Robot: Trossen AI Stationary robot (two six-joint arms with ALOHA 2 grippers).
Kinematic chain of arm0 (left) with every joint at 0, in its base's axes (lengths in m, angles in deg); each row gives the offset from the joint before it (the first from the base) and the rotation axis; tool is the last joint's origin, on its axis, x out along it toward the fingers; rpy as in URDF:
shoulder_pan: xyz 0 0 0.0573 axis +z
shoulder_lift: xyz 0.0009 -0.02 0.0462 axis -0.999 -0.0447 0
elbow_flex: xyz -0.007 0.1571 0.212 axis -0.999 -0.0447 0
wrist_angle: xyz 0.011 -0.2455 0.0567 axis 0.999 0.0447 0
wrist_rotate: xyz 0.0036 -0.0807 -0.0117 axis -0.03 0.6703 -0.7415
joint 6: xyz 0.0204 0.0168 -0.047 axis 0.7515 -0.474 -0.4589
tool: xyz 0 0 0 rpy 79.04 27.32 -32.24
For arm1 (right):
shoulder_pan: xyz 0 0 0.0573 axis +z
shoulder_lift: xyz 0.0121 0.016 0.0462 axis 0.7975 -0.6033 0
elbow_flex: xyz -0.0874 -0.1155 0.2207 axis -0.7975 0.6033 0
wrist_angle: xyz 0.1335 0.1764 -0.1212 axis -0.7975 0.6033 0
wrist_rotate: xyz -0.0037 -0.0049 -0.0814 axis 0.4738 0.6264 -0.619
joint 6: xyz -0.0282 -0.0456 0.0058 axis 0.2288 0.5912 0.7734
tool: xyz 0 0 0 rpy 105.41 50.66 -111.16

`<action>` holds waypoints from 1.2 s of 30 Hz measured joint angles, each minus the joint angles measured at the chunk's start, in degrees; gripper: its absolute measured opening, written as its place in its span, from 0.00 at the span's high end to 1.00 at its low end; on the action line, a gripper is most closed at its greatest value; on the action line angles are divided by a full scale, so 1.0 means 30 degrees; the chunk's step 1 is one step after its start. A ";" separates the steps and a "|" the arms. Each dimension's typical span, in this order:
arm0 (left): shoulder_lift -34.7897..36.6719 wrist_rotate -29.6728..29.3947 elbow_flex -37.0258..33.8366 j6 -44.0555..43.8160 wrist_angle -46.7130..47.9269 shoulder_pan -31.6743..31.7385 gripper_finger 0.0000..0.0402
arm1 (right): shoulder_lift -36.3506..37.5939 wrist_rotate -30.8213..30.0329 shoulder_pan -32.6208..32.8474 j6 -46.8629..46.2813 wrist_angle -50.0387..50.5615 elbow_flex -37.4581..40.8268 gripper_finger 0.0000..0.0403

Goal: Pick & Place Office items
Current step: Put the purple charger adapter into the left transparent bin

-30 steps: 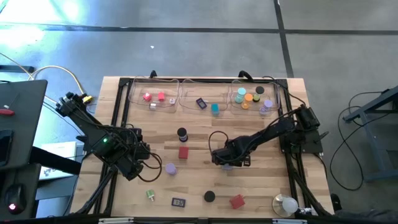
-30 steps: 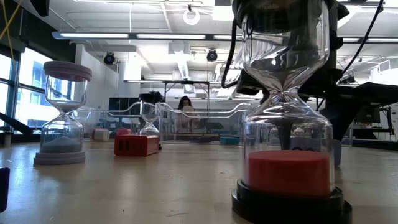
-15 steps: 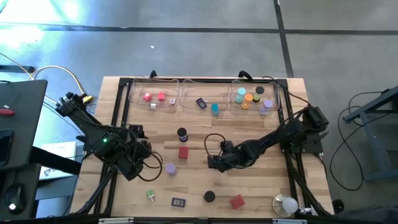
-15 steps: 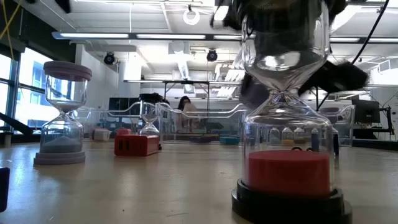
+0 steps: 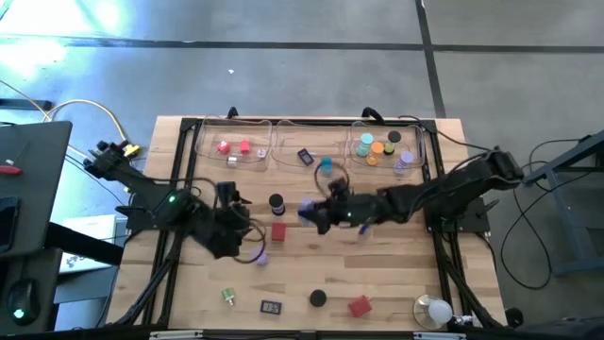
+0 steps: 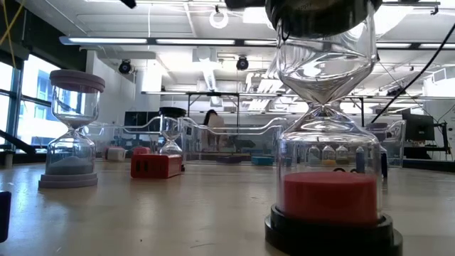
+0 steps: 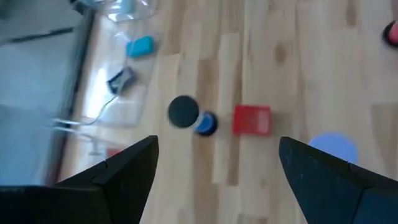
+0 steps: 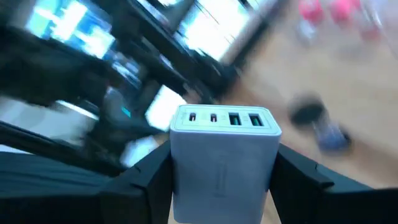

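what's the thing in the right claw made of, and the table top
The lavender charger block in the right claw looks like matte moulded plastic: smooth, rounded corners, a row of ports on its face. The table looks like pale wood planks, with visible grain and seams.

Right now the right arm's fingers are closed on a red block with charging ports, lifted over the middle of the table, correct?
Not quite. The block in the right gripper is a lavender-grey charger block, not red. The right wrist view shows it clamped between the fingers, ports facing out. The rest stands: it is lifted over the table's middle.
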 joint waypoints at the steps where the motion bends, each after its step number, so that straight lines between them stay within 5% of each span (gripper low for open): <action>1: 0.0000 0.0366 0.0000 0.0102 -0.0428 0.0450 0.19 | 0.0257 -0.0017 -0.0258 0.0982 -0.0703 -0.0009 0.51; 13: 0.0248 0.6112 0.0000 0.0972 -0.6185 0.4741 0.20 | 0.3261 0.0726 -0.1901 0.9030 -0.2415 -0.0026 0.51; 22: 0.0073 1.2628 0.0007 0.1451 -1.2733 0.8650 0.20 | 0.3793 0.2032 -0.2141 1.1454 -0.2516 -0.0015 0.51; 36: -0.1569 1.3711 0.0007 0.3165 -1.6194 1.0491 0.20 | 0.4635 0.5228 -0.3321 1.3126 -0.2906 -0.0022 0.51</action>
